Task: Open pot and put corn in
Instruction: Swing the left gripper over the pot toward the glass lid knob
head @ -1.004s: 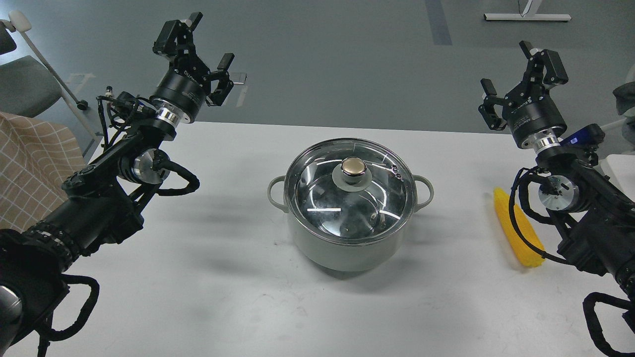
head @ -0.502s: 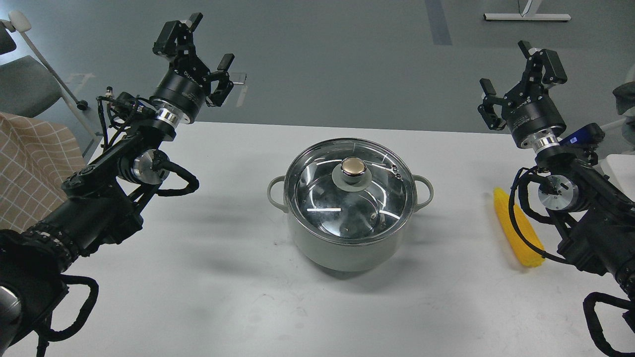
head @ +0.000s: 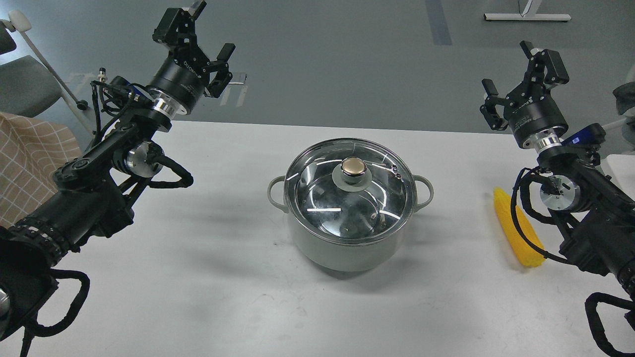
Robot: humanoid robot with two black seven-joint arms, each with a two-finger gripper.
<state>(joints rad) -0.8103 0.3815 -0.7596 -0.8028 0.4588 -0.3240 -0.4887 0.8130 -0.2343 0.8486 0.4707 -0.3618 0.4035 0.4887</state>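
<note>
Glass lid (head: pixel 351 191) covers the pot (head: pixel 347 248); corn (head: pixel 516 229) half behind a cable; left gripper (head: pixel 206 32) and right gripper (head: pixel 518 69) spread, empty

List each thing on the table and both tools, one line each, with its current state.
pot: upright, closed by its lid.
glass lid: seated on the pot, knob up, untouched.
corn: lying flat on the table, right of the pot, not held.
left tool: open, empty, raised.
right tool: open, empty, raised.

Lighting was bright, even, overhead; soft shadows on table (head: pixel 223 297), streak glare on glass lid (head: pixel 322 198), focus sharp.
</note>
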